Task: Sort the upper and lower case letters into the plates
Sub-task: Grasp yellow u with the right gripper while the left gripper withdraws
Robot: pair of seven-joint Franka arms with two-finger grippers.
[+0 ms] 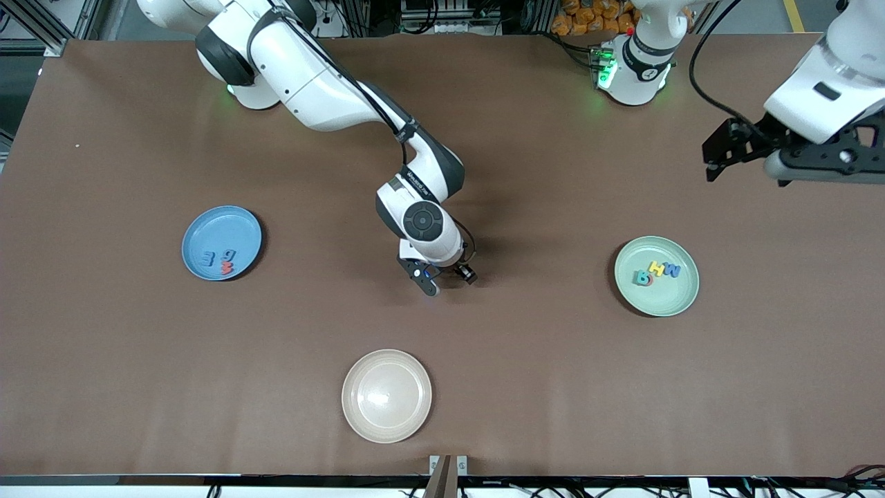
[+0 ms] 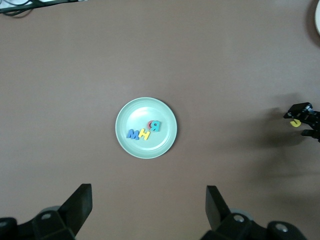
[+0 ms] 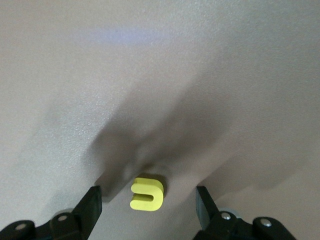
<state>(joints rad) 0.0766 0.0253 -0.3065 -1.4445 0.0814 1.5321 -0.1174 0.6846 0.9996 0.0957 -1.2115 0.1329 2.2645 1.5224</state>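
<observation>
1. Toward the right arm's end of the brown surface we see the round mid-blue plate with three small foam letters lying in it, two blue and one red.
2. At mid-surface the right gripper is down low. Its fingers straddle a small yellow foam letter that lies flat on the surface, with a gap on each side, so nothing is gripped yet.
3. An empty cream-beige plate sits nearer the front camera than that gripper.
4. The pale mint green plate, toward the left arm's end, holds four letters.
5. The left gripper waits high above that end, fingers wide, holding nothing.
6. We judge this the pick of the last loose letter. Next we must close squarely on its edges, lift, and carry it to the plate matching its case, which we cannot read here.
</observation>
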